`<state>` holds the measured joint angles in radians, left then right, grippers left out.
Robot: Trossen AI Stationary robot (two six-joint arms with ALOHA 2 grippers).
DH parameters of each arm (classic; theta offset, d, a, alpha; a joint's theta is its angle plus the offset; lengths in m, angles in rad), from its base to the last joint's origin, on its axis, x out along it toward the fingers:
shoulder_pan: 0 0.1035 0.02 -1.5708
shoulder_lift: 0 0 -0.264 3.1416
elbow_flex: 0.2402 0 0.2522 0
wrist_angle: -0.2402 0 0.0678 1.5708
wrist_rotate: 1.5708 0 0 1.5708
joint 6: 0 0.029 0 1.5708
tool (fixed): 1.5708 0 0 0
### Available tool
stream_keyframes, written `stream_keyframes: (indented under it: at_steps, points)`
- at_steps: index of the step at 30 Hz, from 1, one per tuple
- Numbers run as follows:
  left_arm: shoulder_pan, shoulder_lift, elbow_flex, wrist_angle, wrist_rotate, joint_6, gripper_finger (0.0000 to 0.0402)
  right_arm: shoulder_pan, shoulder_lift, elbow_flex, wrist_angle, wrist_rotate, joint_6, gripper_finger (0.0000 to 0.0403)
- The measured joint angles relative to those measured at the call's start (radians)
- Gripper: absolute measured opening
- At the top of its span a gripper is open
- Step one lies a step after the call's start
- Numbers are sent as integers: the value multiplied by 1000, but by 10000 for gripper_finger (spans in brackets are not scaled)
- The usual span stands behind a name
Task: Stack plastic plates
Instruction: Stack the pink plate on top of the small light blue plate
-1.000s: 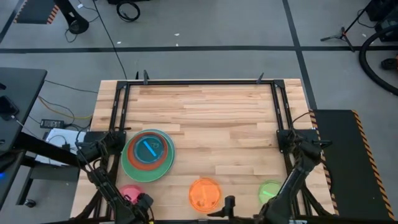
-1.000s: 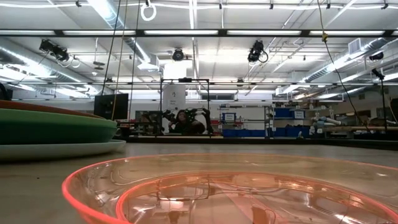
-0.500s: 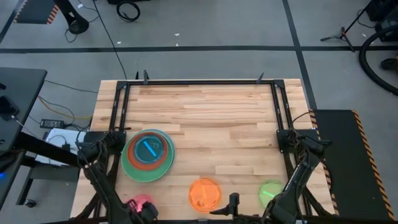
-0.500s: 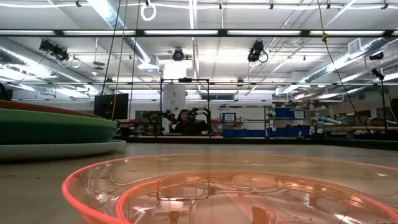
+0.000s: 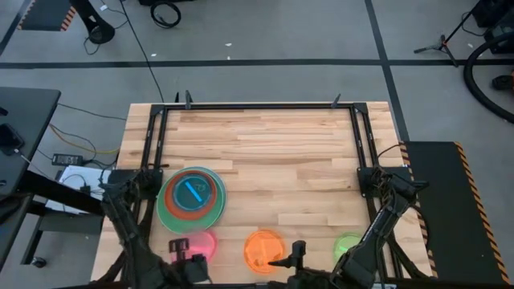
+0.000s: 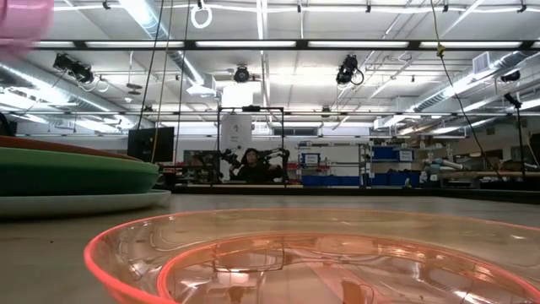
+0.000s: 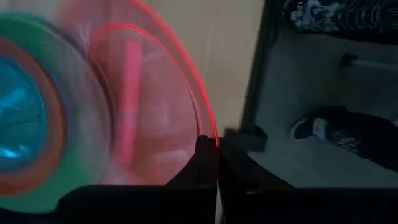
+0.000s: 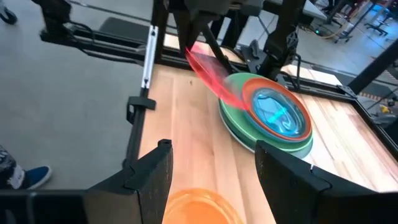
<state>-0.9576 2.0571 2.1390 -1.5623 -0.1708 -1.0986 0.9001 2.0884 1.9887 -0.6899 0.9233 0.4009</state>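
A stack of plates (image 5: 191,199) sits on the table's left part: pale green at the bottom, then dark green and red-orange, with blue-teal on top. It also shows in the right wrist view (image 8: 267,115). My left gripper (image 5: 180,246) is shut on a small translucent pink plate (image 5: 199,244), just near of the stack. An orange plate (image 5: 263,250) and a lime plate (image 5: 348,245) lie flat along the near edge. My right gripper (image 8: 214,180) hovers open over the orange plate (image 8: 194,208). My left gripper pinches the pink plate's rim (image 7: 210,134) between its two fingers (image 7: 203,155), one on each face of the rim. The plate (image 8: 210,73) is lifted clear of the table and tilted, beside the stack's near-left edge.
A black metal frame (image 5: 257,106) runs round the table's far and side edges. Bare wood (image 5: 281,160) stretches across the middle and far part of the table. In the low view the orange plate (image 6: 321,253) fills the foreground and the stack (image 6: 67,177) stands on the left.
My left gripper has carried the pink plate up from the near-left corner and toward the table's right and the stack. The plate now hangs tilted in the air and shows at the low view's top corner.
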Motion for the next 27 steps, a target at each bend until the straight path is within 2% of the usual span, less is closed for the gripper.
stream_keyframes:
  at_steps: [4,9,19,27]
  points:
    - [56,-5,-77,-9,-15,96,3,-11,0,-26,1,0,21,232]
    - [124,-78,-265,-8,-24,150,2,-14,0,-66,0,-34,82,232]
    - [175,-333,-601,3,-70,100,2,13,1,-95,7,-53,124,232]
    - [203,-380,-812,118,-82,116,2,-1,1,-96,8,-54,123,232]
